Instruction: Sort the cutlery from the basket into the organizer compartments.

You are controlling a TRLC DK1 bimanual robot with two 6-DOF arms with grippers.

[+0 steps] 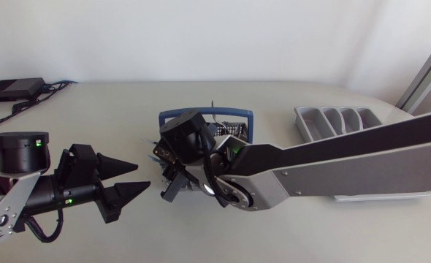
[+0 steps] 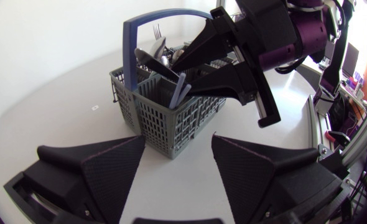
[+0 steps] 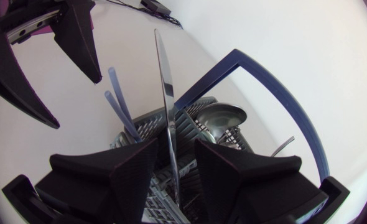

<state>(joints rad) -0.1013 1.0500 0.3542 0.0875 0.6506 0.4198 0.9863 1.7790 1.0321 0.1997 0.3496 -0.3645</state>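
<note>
The right gripper (image 3: 176, 142) was released, its fingers parted over the basket (image 2: 165, 121). A knife (image 3: 165, 81) stood between them, with a sliver of gap showing beside the blade. Next to the knife, two pale blue handles (image 3: 118, 106) and a spoon (image 3: 224, 118) stuck up from the basket. The left gripper (image 1: 139, 177) hung wide open above the table (image 1: 91, 109), just beside the basket. The grey organizer (image 1: 301, 117) sat well apart from the basket, past the right arm (image 1: 347, 164).

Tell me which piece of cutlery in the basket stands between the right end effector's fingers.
The long silver knife: it alone rises between the fingers of the right end effector; the pale blue handles stand beside it, the spoon deeper in.
</note>
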